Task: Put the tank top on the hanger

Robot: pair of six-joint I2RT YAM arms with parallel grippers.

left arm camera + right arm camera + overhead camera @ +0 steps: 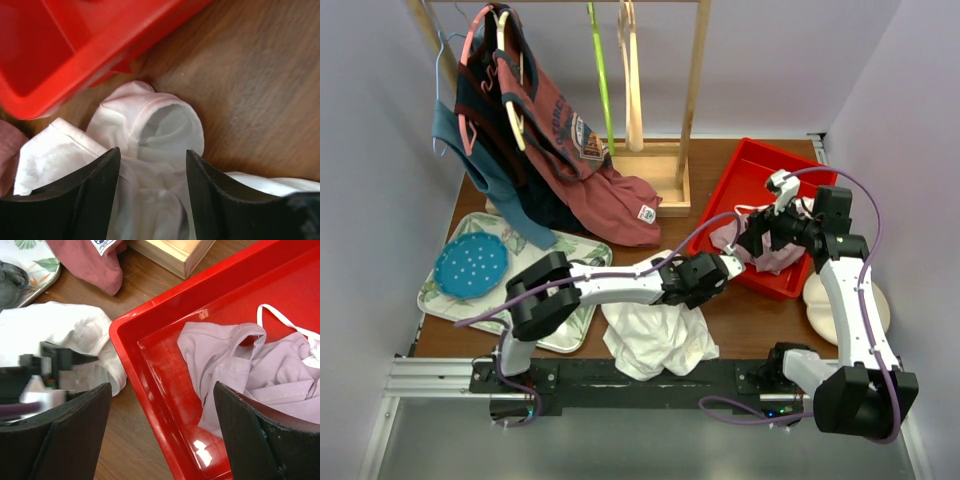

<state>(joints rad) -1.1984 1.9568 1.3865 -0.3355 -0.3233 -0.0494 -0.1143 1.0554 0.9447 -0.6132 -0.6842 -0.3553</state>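
Left gripper [152,197]: jaws open, one finger on each side of a rolled white hem, nothing pinched yet
Table [752,322]: brown wood, carries all below
Wooden rack [698,80]: upright at the far edge, hung with coloured shirts
Red tray [142,372]: right of centre, holds a mauve cloth [250,365]
Right gripper [162,440]: jaws wide open, empty, hovering over the mauve cloth in the tray
Tank top [655,340]: white, crumpled in a heap at the near edge, one fold just beside the tray
Hanger [600,75]: lime green, on the rack rail, well apart from the tank top

Handling note: close on the hem roll alone, a single layer if possible, not the bulk. Lift high enough for the cloth to hang free and show an opening. The right gripper seems best placed to take the opposite edge, not the mauve cloth
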